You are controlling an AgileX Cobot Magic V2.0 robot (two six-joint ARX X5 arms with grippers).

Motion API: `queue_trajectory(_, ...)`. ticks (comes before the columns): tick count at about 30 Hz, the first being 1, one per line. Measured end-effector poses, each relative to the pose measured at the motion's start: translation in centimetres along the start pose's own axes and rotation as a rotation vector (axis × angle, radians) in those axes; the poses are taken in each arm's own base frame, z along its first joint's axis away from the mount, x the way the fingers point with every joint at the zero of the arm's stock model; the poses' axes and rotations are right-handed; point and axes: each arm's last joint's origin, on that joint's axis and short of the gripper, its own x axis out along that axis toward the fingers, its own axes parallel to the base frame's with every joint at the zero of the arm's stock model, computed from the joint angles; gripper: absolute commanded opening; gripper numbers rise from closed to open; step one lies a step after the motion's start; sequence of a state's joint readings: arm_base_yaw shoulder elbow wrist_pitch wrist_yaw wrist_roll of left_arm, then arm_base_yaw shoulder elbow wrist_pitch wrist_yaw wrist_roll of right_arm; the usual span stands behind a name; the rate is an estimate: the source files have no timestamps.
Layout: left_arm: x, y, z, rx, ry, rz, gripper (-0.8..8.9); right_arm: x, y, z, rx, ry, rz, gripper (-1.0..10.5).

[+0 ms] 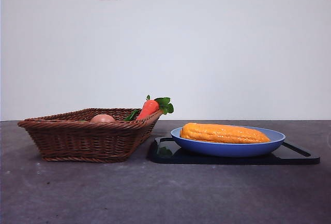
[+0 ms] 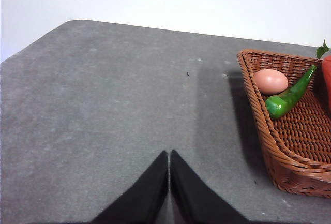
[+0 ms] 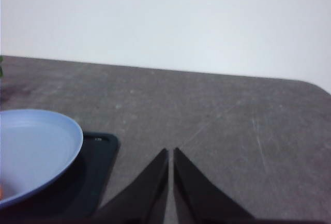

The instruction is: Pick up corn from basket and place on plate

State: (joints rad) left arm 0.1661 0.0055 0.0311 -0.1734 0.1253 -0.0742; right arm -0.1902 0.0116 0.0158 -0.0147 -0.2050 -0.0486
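One camera sits low at table height, close, looking straight across at the basket and plate toward the wall. The left arm's camera looks down at the basket's end. The right arm's camera looks down beside the plate.

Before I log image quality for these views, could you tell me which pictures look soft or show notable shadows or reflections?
Front view: sharp; the glossy black tray reflects the plate holding the corn. Left wrist view: crisp; the basket casts a dark shadow on the table, and the left gripper is shut. Right wrist view: noticeably soft overall; the right gripper is shut.
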Motion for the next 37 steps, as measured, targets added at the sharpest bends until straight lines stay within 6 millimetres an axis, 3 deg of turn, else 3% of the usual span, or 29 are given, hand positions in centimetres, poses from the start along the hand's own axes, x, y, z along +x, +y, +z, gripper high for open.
queue_trajectory(10,0.0,0.0,0.0,0.000,0.000,0.000,0.06,-0.1,0.1,-1.3,0.023,0.129,0.007,0.0)
queue_trajectory(37,0.0,0.0,0.0,0.000,0.000,0.000,0.06,-0.1,0.1,-1.3,0.027,0.132,0.006,0.0)
